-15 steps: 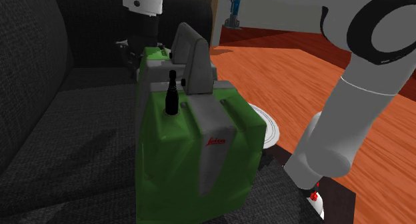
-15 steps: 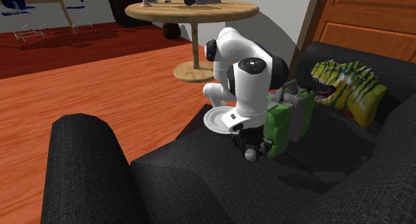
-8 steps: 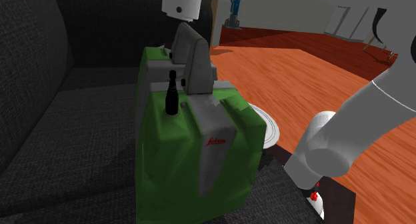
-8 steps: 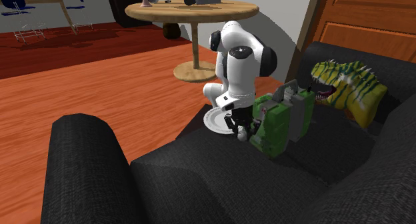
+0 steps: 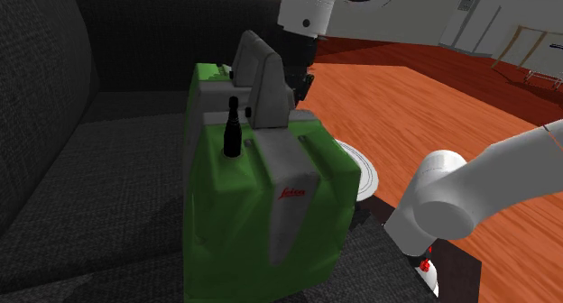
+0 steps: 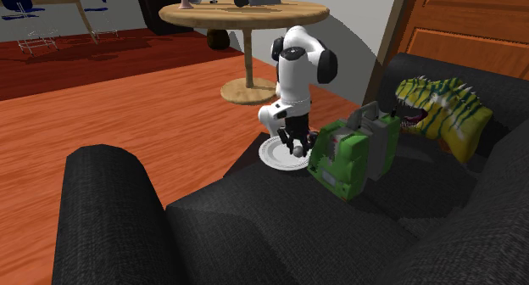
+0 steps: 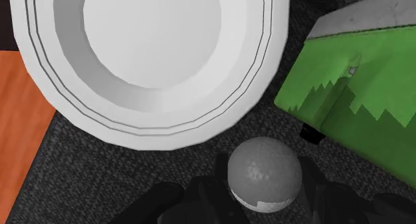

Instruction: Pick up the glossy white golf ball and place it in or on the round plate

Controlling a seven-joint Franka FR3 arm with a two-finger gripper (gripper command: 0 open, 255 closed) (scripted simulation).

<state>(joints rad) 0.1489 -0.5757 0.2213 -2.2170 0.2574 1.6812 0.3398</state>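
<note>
In the wrist view the golf ball (image 7: 263, 173), drawn grey-white and dimpled, sits clasped between the two black fingers of my gripper (image 7: 264, 189). Just beyond the ball lies the round white plate (image 7: 100, 119) on the dark sofa seat, with nothing on it. From the second exterior view, the gripper (image 6: 297, 146) hangs over the near edge of the plate (image 6: 267, 153), beside the green case. In the shoulder view the plate (image 5: 368, 177) peeks out behind the case, and the black hand (image 5: 300, 71) is partly hidden by the case's grey top.
A tall green case with grey fittings (image 5: 262, 202) (image 6: 343, 160) (image 7: 360, 96) stands close beside the plate. A green striped dinosaur toy (image 6: 437, 109) lies further along the sofa. Wooden floor (image 6: 153, 97) borders the plate; a round table (image 6: 246, 16) stands behind.
The arm has swung from the sofa seat around the green case toward the plate, carrying the ball. The grip on the ball has not changed.
</note>
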